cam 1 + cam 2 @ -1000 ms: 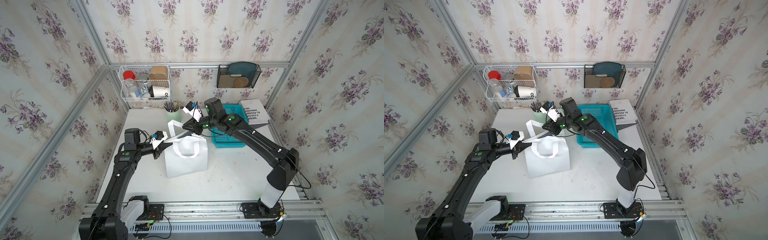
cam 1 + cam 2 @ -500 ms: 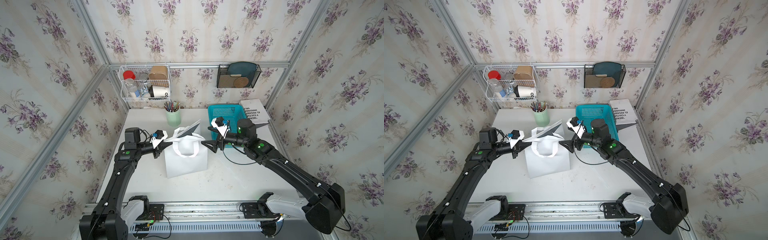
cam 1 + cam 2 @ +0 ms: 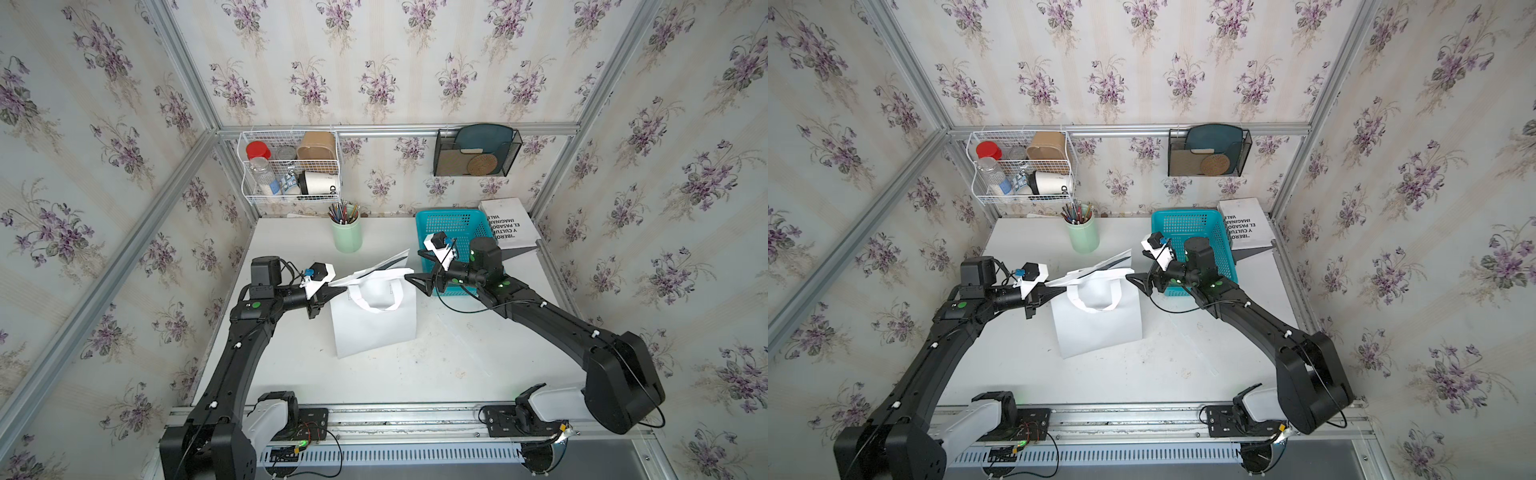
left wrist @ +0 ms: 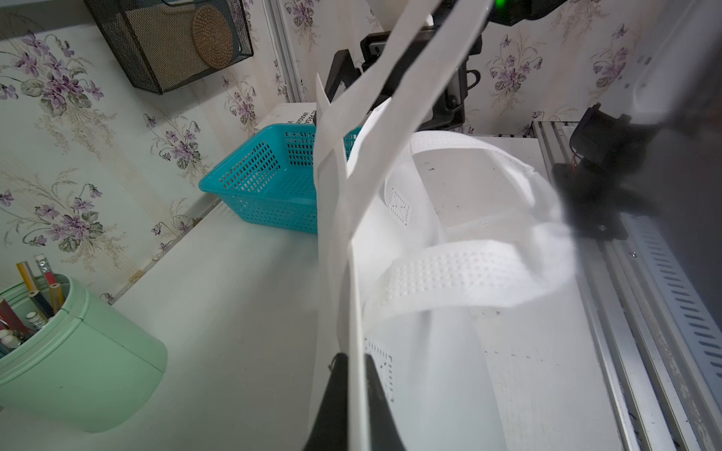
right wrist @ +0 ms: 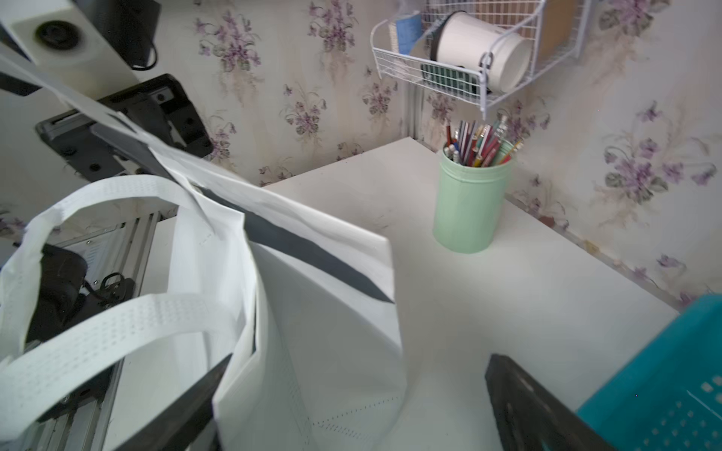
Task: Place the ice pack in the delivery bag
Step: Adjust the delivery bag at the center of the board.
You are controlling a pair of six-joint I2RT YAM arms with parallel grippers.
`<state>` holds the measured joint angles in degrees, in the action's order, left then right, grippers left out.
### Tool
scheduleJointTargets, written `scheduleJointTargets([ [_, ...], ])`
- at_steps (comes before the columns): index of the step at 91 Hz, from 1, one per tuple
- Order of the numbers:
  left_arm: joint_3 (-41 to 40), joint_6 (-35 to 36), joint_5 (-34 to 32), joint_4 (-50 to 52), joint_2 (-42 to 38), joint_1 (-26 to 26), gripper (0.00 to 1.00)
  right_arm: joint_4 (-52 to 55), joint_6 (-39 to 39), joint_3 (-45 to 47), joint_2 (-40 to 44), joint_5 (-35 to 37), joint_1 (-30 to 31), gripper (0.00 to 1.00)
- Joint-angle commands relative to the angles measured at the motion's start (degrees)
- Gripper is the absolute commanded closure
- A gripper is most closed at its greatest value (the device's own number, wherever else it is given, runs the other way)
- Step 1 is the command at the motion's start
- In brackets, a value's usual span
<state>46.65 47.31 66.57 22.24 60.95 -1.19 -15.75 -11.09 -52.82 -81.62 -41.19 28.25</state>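
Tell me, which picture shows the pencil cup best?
The right wrist view: the green cup stands whole, close and sharp, with its pencils easy to see. The left wrist view cuts the cup off at the picture's edge. In both top views it is whole but small and far away.

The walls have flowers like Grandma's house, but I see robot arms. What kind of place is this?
Probably a robot test booth dressed like a home, not a real house. The flowery wallpaper hangs in bare metal framing, and two robot arms are mounted on a rail at the table's edge.
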Motion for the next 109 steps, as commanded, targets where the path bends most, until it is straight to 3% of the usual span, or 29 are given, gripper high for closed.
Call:
scheduleJointTargets([
  [1, -0.08, 2.73, 2.35, 2.50, 0.48, -0.02, 1.00, -6.55, -5.61, -1.40, -3.07, -11.12, -0.54, 0.00],
  [29, 0.94, 5.07, 2.94, 5.04, 1.77, -0.04, 1.00, -5.80, -7.35, -10.23, -13.45, -17.85, -1.58, 0.00],
  [40, 1.48, 5.17, 2.63, 5.80, 1.98, -0.04, 1.00, -5.65, -6.20, -11.96, -15.58, -22.22, -1.85, 0.05],
  [64, 2.37, 5.08, 2.31, 6.81, 2.10, -0.08, 1.00, -5.68, -4.84, -11.79, -16.44, -26.04, -1.87, 0.29],
  [100, 2.56, 2.48, 1.66, 5.12, 3.00, -0.19, 1.00, -9.84, -1.01, -9.76, -15.10, -25.96, -1.82, 0.88],
  [109, 2.44, 0.52, -0.55, 4.59, 2.79, -0.43, 1.00, -9.63, -2.53, -7.92, -13.32, -23.59, -1.91, 0.95],
])
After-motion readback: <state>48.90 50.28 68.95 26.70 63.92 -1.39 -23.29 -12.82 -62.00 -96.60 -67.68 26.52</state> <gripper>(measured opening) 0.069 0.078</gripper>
